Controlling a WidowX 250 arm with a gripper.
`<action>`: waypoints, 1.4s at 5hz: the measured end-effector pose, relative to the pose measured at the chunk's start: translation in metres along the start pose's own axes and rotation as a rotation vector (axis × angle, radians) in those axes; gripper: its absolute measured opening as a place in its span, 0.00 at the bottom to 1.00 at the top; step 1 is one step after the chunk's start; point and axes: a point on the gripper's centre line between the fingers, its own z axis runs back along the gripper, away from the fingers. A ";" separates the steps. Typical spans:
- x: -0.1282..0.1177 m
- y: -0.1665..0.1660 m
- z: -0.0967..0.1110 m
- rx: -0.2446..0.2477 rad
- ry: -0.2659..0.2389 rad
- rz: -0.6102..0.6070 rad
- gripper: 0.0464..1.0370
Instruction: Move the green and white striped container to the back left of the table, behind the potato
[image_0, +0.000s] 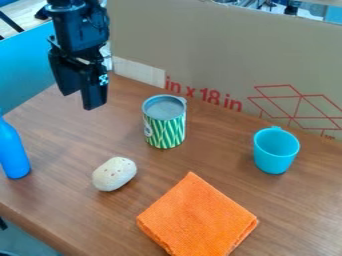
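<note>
Can (164, 125), green-and-white striped, grey top: upright on brown wood-grain table (60, 140), a little above mid-view. Nearest item to black gripper (79, 101), at upper left of view, over far part of table. Gripper pointing downward, apart from can. Spread or pressed together: cannot tell from this angle.

Next outward, nearer the camera and slightly left of can: pale oblong object (114, 174) with small dark spots on its surface, lying on its side, just apart from can. Nearer still, toward right: orange cloth (197, 217), folded, lying flat, one corner directed toward can and near edge cut off by bottom of view.

Right of can, well apart: turquoise cup (275, 151), upright, mouth upward, small handle on far side. At left edge of view: blue bottle-shaped object (12, 152), upright, partly cut off by frame.

Behind table: large cardboard panel (200, 55) with red lettering and red line drawing, pale strip (139, 71) low on its left part. At upper left: bright blue panel (23, 70), beyond table edge.
</note>
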 end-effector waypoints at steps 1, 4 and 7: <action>-0.001 -0.002 -0.009 -0.017 0.027 -0.003 0.96; 0.058 -0.041 -0.035 -0.138 -0.028 -0.121 0.96; 0.100 -0.067 -0.040 -0.061 -0.046 -0.180 0.96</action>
